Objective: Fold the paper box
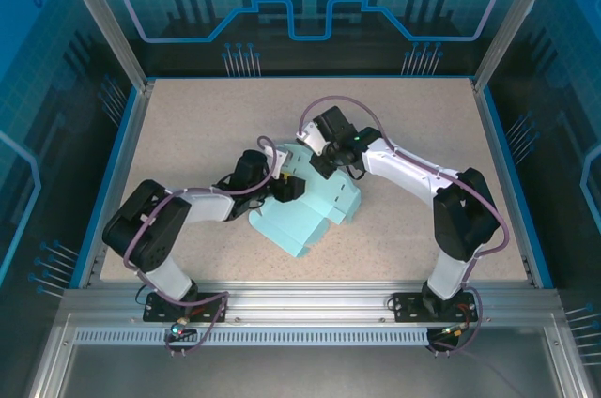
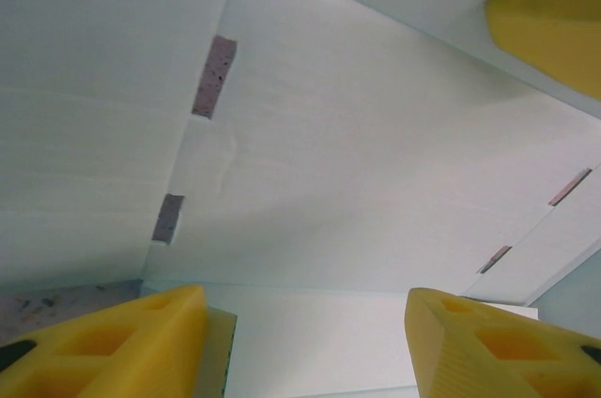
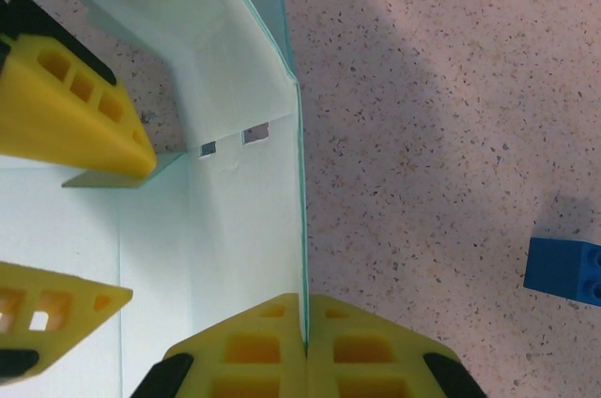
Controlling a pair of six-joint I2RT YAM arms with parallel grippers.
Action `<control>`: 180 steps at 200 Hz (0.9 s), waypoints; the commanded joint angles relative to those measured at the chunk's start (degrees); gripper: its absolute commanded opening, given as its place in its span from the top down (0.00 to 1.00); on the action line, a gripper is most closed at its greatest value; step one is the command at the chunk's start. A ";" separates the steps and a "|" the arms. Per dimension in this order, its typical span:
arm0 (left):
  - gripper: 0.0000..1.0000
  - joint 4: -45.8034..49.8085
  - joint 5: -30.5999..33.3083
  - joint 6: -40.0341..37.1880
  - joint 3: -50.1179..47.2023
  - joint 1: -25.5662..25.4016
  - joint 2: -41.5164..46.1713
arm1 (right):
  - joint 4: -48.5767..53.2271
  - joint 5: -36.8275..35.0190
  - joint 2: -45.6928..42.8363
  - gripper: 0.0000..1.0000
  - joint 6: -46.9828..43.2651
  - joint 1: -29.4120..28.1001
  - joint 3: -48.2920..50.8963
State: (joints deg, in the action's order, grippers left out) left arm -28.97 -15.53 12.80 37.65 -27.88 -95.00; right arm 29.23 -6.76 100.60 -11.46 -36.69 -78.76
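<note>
Pale-blue card of the paper box [image 1: 302, 227] lay half-formed in the middle of the desk [image 1: 188, 126]. The right fingers [image 3: 246, 349] pinched its raised wall, likely to keep the crease upright. The left fingers [image 2: 122, 346], spread, moved above the base panel.

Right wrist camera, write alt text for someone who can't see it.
The right gripper pinches the edge of an upright panel of the pale blue paper box. The left gripper is open at the left of the frame, and a small dark blue cube sits on the speckled table at right.
</note>
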 commanded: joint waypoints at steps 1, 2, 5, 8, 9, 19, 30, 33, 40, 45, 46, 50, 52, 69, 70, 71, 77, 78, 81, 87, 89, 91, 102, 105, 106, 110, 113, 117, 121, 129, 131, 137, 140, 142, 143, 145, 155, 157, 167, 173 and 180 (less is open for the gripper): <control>0.40 -3.07 -1.90 1.76 -1.09 -1.18 -2.77 | -1.54 1.14 -0.35 1.00 1.44 0.56 -0.17; 0.40 -3.09 -1.84 1.78 -1.09 -1.15 -2.89 | -1.54 1.14 -0.33 1.00 1.44 0.61 -0.12; 0.40 -3.38 -1.80 1.87 -1.09 -1.28 -3.21 | -1.67 1.19 -0.38 1.00 1.44 0.57 -0.08; 0.40 -3.55 -1.71 1.88 -1.09 -1.32 -3.45 | -1.72 1.17 -0.40 1.00 1.44 0.60 0.00; 0.40 -3.55 -1.66 1.92 -1.09 -1.35 -3.53 | -1.72 1.15 -0.44 1.00 1.44 0.58 0.01; 0.40 -3.85 -1.39 1.92 -0.92 -1.35 -4.32 | -1.83 1.14 -0.40 1.00 1.49 0.57 0.11; 0.40 -4.07 -0.86 1.72 -1.00 -1.37 -5.01 | -1.99 1.15 -0.45 1.00 1.53 0.57 0.38; 0.40 -4.15 -0.82 1.64 -1.02 -1.31 -5.20 | -2.06 1.14 -0.48 1.00 1.49 0.58 0.43; 0.40 -4.33 -0.78 1.54 -0.91 -1.33 -5.72 | -2.18 1.14 -0.49 1.00 1.53 0.63 0.60; 0.40 -4.42 -0.78 1.60 -0.76 -1.36 -6.16 | -2.37 1.14 -0.49 1.00 1.48 0.65 0.69; 0.40 -4.42 -0.80 1.56 -0.70 -1.37 -6.25 | -2.40 1.14 -0.49 1.00 1.51 0.65 0.74; 0.40 -4.50 -1.00 1.68 -0.58 -1.33 -6.52 | -2.55 1.14 -0.57 1.00 1.53 0.66 0.84; 0.40 -4.53 -1.13 1.70 -0.52 -1.31 -6.73 | -2.63 1.18 -0.58 1.00 1.55 0.65 0.86; 0.40 -5.79 -1.84 2.44 -0.84 -1.32 -7.63 | -2.95 1.01 -0.71 1.00 1.71 0.91 0.96; 0.40 -5.85 -1.90 2.47 -0.87 -1.36 -7.64 | -2.95 1.03 -0.73 1.00 1.71 0.91 0.97; 0.40 -5.89 -1.98 2.48 -0.94 -1.33 -7.69 | -3.00 1.00 -0.74 1.00 1.71 0.96 1.02; 0.40 -6.42 -2.14 2.64 -1.38 -1.32 -7.66 | -3.04 1.03 -0.89 1.00 1.71 1.08 1.14; 0.40 -6.48 -2.14 2.65 -1.45 -1.35 -7.57 | -3.04 1.04 -0.91 1.00 1.71 1.13 1.15; 0.40 -6.83 -2.19 2.79 -1.75 -1.35 -7.55 | -3.04 1.03 -0.97 1.00 1.71 1.24 1.12; 0.40 -7.46 -2.37 3.07 -2.26 -1.30 -7.36 | -3.13 1.05 -1.09 1.00 1.71 1.40 1.23; 0.40 -7.67 -2.44 3.15 -2.44 -1.30 -7.32 | -3.20 1.10 -1.23 1.00 1.66 1.54 1.28; 0.40 -7.83 -2.59 3.25 -2.61 -1.30 -7.24 | -3.21 1.15 -1.25 1.00 1.65 1.53 1.30; 0.40 -8.27 -3.38 3.50 -3.00 -1.30 -6.68 | -3.39 1.23 -1.52 1.00 1.62 1.77 1.43; 0.40 -8.38 -3.59 3.59 -3.14 -1.38 -6.49 | -3.39 1.18 -1.56 1.00 1.58 1.79 1.43; 0.40 -8.38 -3.61 3.61 -3.12 -1.38 -6.41 | -3.39 1.16 -1.55 1.00 1.55 1.79 1.51; 0.40 -8.62 -3.71 3.72 -3.25 -1.32 -6.12 | -3.39 1.08 -1.65 1.00 1.51 1.83 1.51; 0.40 -8.79 -3.72 3.85 -3.40 -1.37 -5.80 | -3.39 1.04 -1.76 1.00 1.46 1.90 1.58; 0.40 -8.96 -3.66 3.96 -3.52 -1.31 -5.39 | -3.43 0.84 -1.79 1.00 1.40 1.86 1.62; 0.39 -8.99 -3.61 4.11 -3.55 -1.23 -4.93 | -3.48 0.65 -1.88 1.00 1.29 1.92 1.71; 0.39 -8.69 -3.71 4.13 -3.55 -1.23 -4.01 | -3.43 0.19 -2.11 1.00 1.03 1.95 1.85; 0.39 -8.61 -3.72 4.09 -3.50 -1.22 -3.71 | -3.40 0.02 -2.12 1.00 0.97 1.96 1.90; 0.38 -8.06 -3.65 4.12 -3.38 -1.07 -3.07 | -3.35 -0.33 -2.28 1.00 0.64 2.00 2.03; 0.38 -7.85 -3.63 4.08 -3.27 -1.01 -2.59 | -3.39 -0.56 -2.37 1.00 0.39 1.97 2.10; 0.38 -7.68 -3.65 4.08 -3.22 -1.01 -2.30 | -3.39 -0.71 -2.45 1.00 0.28 1.97 2.16; 0.38 -7.63 -3.60 4.12 -3.21 -0.93 -2.21 | -3.39 -0.75 -2.44 1.00 0.20 2.01 2.23; 0.38 -7.43 -3.56 4.15 -3.15 -0.88 -1.99 | -3.39 -0.96 -2.47 1.00 -0.01 2.00 2.21; 0.36 -6.83 -3.38 4.29 -3.02 -0.58 -0.65 | -3.46 -1.64 -2.69 1.00 -0.79 1.98 2.55; 0.36 -6.76 -3.37 4.40 -2.93 -0.50 -0.39 | -3.52 -1.73 -2.69 1.00 -0.96 2.02 2.60; 0.34 -6.44 -3.19 4.81 -2.92 -0.03 0.86 | -3.63 -2.82 -2.76 1.00 -1.79 1.89 2.91; 0.34 -6.27 -3.19 5.11 -2.93 0.44 1.66 | -3.66 -3.19 -2.79 1.00 -2.45 1.89 3.15; 0.32 -6.01 -3.27 5.52 -2.93 0.93 2.69 | -3.98 -3.60 -2.86 1.00 -3.07 1.80 3.46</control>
State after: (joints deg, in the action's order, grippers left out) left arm -36.56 -16.43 16.69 35.40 -28.16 -96.38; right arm 28.21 -8.21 99.90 -12.29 -35.29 -76.53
